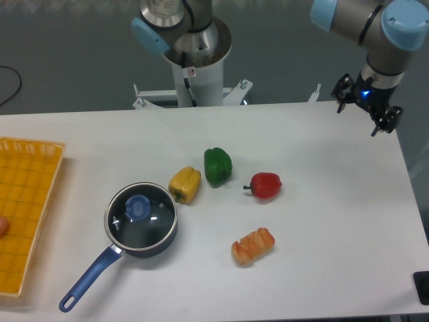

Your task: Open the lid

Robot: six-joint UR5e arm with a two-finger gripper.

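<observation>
Two dark fingers are seen on the gripper (367,111) at the far right edge of the table (322,221), spread apart with nothing between them. The gripper hangs well apart from everything the task concerns, so the approach is judged not yet begun.

The lid (141,216) is found across the table, toward the near left, seated flat on the saucepan (144,247). It is a round disc of clear glass with a thin metal rim, and a blue knob (138,207) stands at its centre. Reflections are shown on the glass, which suggests a smooth, hard surface. The saucepan is dark blue, and its long blue handle (88,278) is pointed toward the near left.

For the next move, the gripper would have to be carried over the knob, lowered with the fingers astride it, and closed there; the knob is small and rounded, so careful centring is called for.

Just beside the pan a yellow pepper (185,184) is lying, then a green pepper (218,166), a red pepper (265,185) and a glossy orange pastry-like item (253,246). A yellow mesh tray (27,208) is set at the left edge.
</observation>
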